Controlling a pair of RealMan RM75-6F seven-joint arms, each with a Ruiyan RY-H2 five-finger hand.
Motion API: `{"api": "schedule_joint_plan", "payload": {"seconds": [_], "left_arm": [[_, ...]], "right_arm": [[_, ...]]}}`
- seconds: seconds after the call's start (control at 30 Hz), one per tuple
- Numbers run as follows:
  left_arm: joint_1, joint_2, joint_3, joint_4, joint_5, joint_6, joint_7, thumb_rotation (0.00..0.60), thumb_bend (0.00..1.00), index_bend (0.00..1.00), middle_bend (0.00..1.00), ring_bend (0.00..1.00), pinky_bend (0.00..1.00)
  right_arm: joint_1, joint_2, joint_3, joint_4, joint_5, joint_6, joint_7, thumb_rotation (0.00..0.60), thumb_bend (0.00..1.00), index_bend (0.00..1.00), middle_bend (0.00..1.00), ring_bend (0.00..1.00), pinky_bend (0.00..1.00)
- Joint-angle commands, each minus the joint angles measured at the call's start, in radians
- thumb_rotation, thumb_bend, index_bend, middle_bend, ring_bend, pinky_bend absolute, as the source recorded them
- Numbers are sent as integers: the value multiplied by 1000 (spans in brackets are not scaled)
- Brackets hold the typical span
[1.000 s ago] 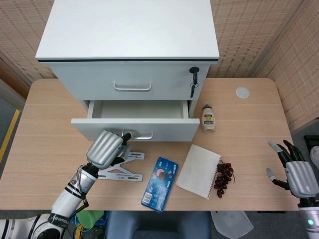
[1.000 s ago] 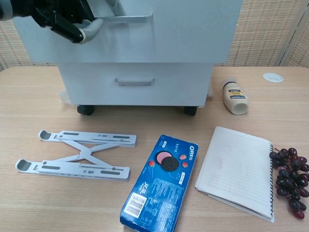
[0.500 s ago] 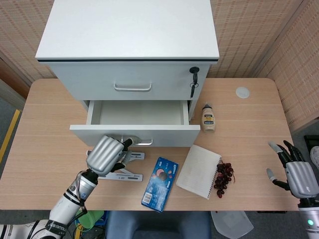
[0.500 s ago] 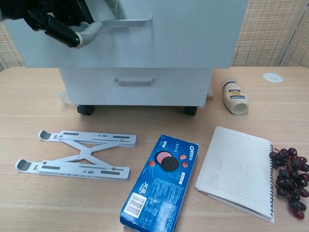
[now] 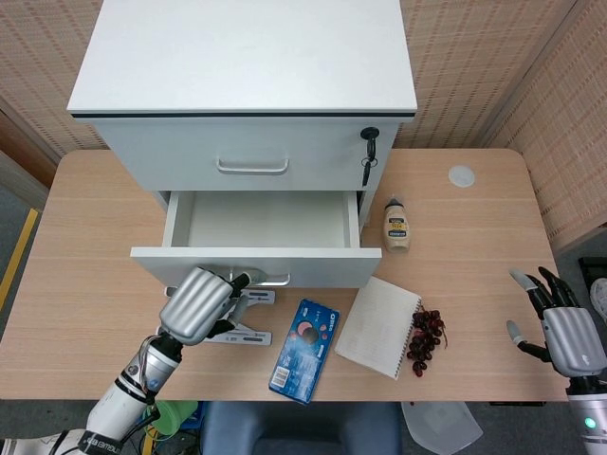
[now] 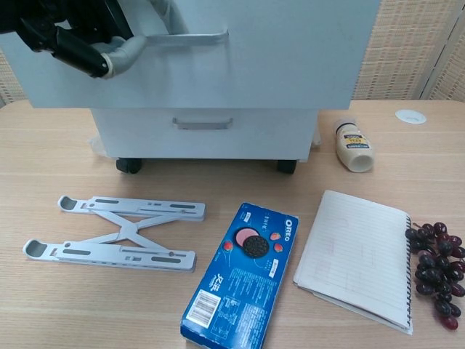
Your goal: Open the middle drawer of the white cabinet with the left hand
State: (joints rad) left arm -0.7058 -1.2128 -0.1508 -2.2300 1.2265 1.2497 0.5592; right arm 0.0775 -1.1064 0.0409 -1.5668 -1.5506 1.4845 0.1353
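Note:
The white cabinet [image 5: 247, 85] stands at the back of the table. Its middle drawer [image 5: 256, 220] is pulled out toward me and looks empty inside. My left hand [image 5: 199, 303] sits in front of the drawer front, and its fingers [image 6: 109, 62] hook the metal handle [image 6: 185, 36] at its left end. The top drawer [image 5: 251, 152] is closed, with a key [image 5: 368, 156] hanging at its right. In the chest view the bottom drawer [image 6: 203, 131] is closed too. My right hand [image 5: 560, 327] hovers at the table's right edge, fingers apart, holding nothing.
A grey folding stand [image 6: 116, 233] lies front left. Beside it are a blue Oreo box [image 6: 243, 273], a spiral notebook [image 6: 360, 258] and dark grapes [image 6: 436, 273]. A small bottle [image 6: 354, 145] lies to the right of the cabinet. A white disc [image 5: 461, 175] sits back right.
My left hand has moved toward me with the handle, and the middle drawer has slid further out. The right hand has stayed put.

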Motion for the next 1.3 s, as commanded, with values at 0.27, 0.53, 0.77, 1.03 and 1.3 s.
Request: {"api": "schedule_joint_plan", "payload": {"seconds": [0.27, 0.53, 0.77, 1.03, 1.3], "left_arm": [[30, 12, 31, -25, 48, 4, 4, 600, 606, 306, 891, 937, 1000], [51, 17, 54, -45, 96, 1, 9, 600, 606, 306, 892, 937, 1000], [67, 19, 55, -56, 135, 9, 4, 600, 606, 304, 891, 937, 1000], [84, 28, 31, -57, 176, 31, -34, 600, 603, 299, 891, 925, 1000], [143, 66, 56, -49, 279, 78, -98, 600, 603, 369, 831, 841, 1000]], "right_arm": [[0, 0, -1, -2, -2, 1, -2, 600, 337, 105, 181, 82, 103], [-2, 2, -2, -5, -3, 5, -5, 600, 336, 105, 181, 82, 103], [-3, 2, -2, -6, -3, 6, -5, 600, 336, 105, 181, 82, 103], [-1, 1, 0, -5, -2, 5, -3, 600, 337, 104, 181, 82, 103], [1, -1, 2, 2, 3, -1, 3, 600, 337, 104, 181, 82, 103]]}}
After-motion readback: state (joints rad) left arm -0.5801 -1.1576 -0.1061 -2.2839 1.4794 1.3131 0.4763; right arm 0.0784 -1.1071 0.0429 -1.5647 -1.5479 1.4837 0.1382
